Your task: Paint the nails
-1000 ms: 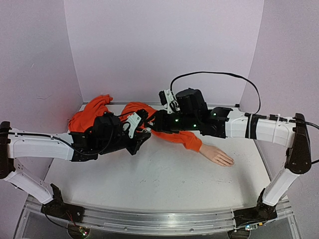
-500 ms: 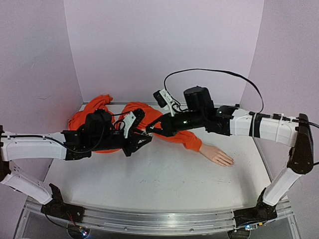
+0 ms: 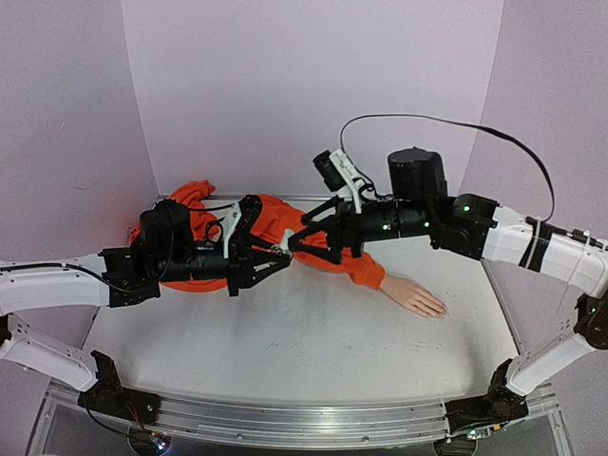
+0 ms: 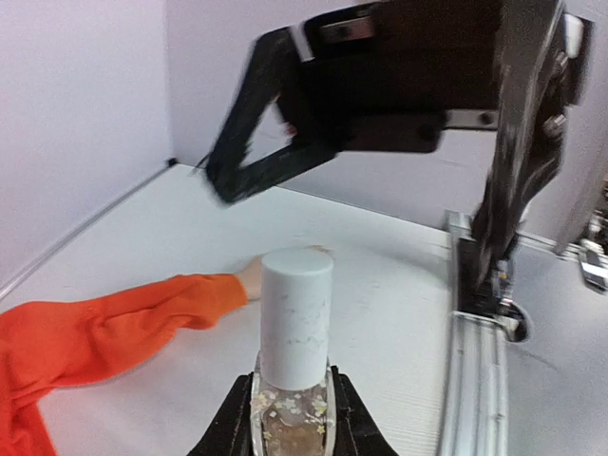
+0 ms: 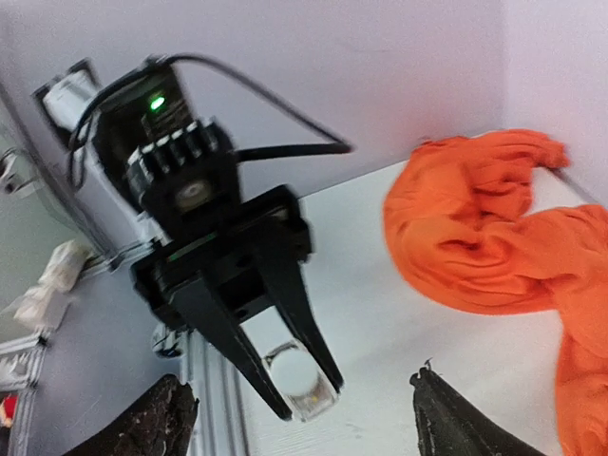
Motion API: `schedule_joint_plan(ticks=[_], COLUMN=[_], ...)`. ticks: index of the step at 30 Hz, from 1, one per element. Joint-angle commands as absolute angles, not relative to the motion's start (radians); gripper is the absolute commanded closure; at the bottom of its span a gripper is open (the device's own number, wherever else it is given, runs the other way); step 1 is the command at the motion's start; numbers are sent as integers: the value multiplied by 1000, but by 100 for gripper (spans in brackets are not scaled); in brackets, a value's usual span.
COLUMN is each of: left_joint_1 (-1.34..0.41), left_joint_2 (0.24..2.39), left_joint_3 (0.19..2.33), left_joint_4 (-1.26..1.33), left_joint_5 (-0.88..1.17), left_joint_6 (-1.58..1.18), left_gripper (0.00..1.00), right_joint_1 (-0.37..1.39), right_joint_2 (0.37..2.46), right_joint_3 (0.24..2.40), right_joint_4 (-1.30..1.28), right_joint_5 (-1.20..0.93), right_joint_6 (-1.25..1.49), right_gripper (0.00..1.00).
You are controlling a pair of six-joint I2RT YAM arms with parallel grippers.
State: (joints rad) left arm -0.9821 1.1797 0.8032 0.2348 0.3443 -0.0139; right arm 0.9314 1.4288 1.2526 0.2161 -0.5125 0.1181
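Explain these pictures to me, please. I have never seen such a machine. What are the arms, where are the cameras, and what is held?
Two robot arms are fixed at the near edge of a white table. One picture looks down from above; the other two come from a camera on each wrist. On the table lies a dummy hand in an orange sleeve. The left gripper is shut on a small bottle with a white cap. The right gripper is open, facing it, holding nothing.

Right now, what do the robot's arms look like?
The left arm and right arm are white tubes with black joints. A black cable loops over the right one, which has green lights. The left gripper and right gripper are black.
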Motion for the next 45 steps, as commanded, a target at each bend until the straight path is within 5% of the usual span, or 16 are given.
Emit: schedule_joint_plan(ticks=[1, 16, 23, 29, 33, 35, 37, 39, 41, 43, 45], left_joint_1=[-1030, -1124, -1129, -1131, -1131, -1131, -1131, -1129, -1115, -1057, -992], left_joint_2=[1204, 1284, 1289, 1284, 1270, 1264, 1250, 1213, 1154, 1098, 1087], left_joint_3=[839, 902, 902, 893, 887, 885, 881, 857, 822, 797, 817], left_joint_4=[299, 303, 304, 302, 302, 302, 299, 299, 299, 299, 293], left_joint_5=[-111, -380, -376, -366, -340, -319, -292, -179, 84, 476, 707], left_joint_6=[99, 127, 128, 136, 129, 125, 113, 119, 133, 106, 28], left_gripper=[100, 100, 100, 100, 100, 100, 100, 100, 100, 100, 100], right_joint_1=[925, 1001, 1005, 1006, 1006, 1006, 1005, 996, 991, 925, 936], right_joint_2=[1340, 1543, 1568, 1580, 1585, 1585, 1577, 1556, 1462, 1436, 1496], right_joint_3=[1226, 1346, 1357, 1364, 1365, 1367, 1361, 1336, 1207, 1129, 1244], right_joint_4=[304, 308, 308, 308, 310, 310, 318, 355, 481, 522, 257], right_joint_5=[-145, -96, -93, -105, -121, -133, -168, -356, -837, -992, -1013], right_joint_6=[429, 686, 668, 652, 633, 609, 554, 363, 71, 97, -54], right_gripper=[17, 38, 74, 71, 83, 98, 100, 100, 100, 100, 100])
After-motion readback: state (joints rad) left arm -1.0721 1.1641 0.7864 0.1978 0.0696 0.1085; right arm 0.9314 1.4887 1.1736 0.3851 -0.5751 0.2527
